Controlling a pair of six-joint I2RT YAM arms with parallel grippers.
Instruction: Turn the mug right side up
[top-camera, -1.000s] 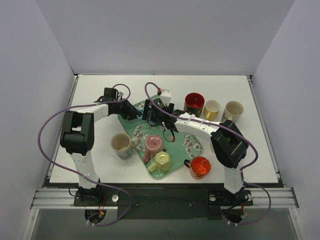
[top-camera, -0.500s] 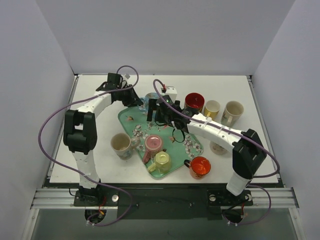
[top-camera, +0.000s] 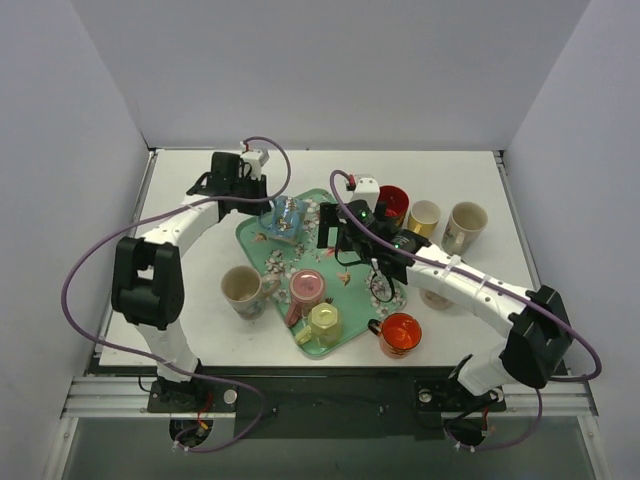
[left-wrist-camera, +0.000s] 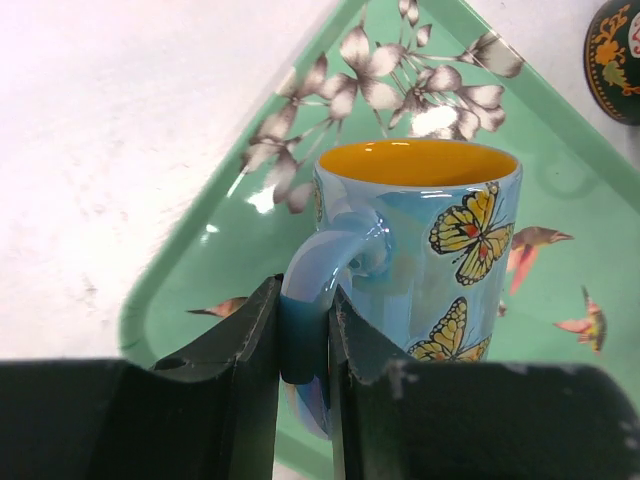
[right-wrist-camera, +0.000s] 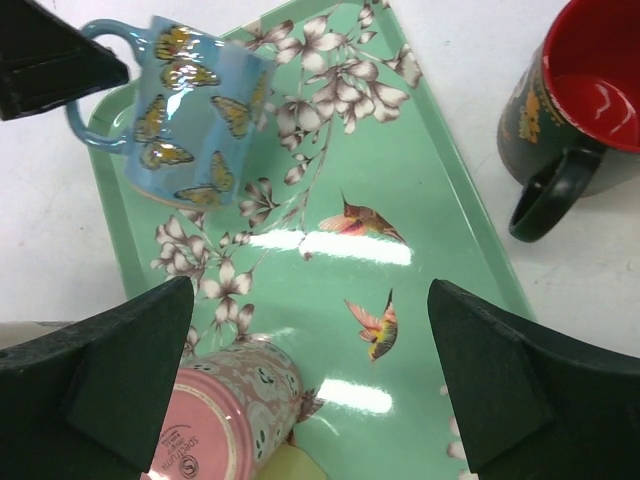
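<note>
White bench (top-camera: 450, 170) carries a green tray (top-camera: 265, 250) printed with blossoms and birds, set cornerwise.

Over the tray's back-left corner is the blue butterfly mug (left-wrist-camera: 430, 250), mouth up in the left wrist view and showing a yellow-orange inside. I cannot tell whether its base touches the tray.

On the tray are a pink mug (top-camera: 307, 288) mid-tray and a yellow-green mug (top-camera: 324, 323) at the near corner.

On the bench: a cream mug (top-camera: 241, 287) just left of the tray, an orange mug (top-camera: 400, 333) by its right corner, and a dark red-lined mug (right-wrist-camera: 580, 110) behind, with two pale mugs (top-camera: 424, 217) (top-camera: 466, 221) to its right.

Left arm arcs in from the near left. Left gripper (left-wrist-camera: 305, 300) has its fingers clamped on the blue mug's handle.

Right arm stretches long from the near right. Right gripper (right-wrist-camera: 308, 300) hangs over mid-tray, fingers spread wide and holding nothing — well apart from the blue mug.

Against a second ago: both grippers were bunched at the tray's back corner, and the right elbow was folded close to its base. That elbow has since swung out right, and the right gripper has drawn off to the right.
</note>
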